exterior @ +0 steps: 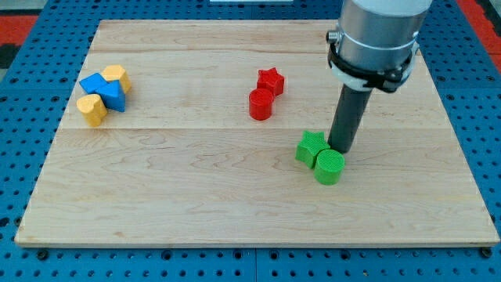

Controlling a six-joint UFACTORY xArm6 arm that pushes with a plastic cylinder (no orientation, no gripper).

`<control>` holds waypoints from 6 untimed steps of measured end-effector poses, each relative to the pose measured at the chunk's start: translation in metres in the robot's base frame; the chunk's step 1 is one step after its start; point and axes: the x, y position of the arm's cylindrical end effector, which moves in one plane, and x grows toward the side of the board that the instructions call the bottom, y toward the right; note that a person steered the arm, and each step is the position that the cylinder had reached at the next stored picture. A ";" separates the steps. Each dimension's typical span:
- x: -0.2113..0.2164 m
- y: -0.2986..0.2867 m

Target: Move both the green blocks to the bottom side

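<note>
Two green blocks touch each other right of the board's middle: a green star and a green cylinder just below and right of it. My tip stands right behind them, against the star's right side and the cylinder's upper edge. The rod rises from there to the grey arm body at the view's top right.
A red star and a red cylinder sit together above the middle. At the left, two blue blocks lie between two yellow blocks. The wooden board rests on a blue pegboard.
</note>
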 end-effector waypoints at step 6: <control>0.030 -0.021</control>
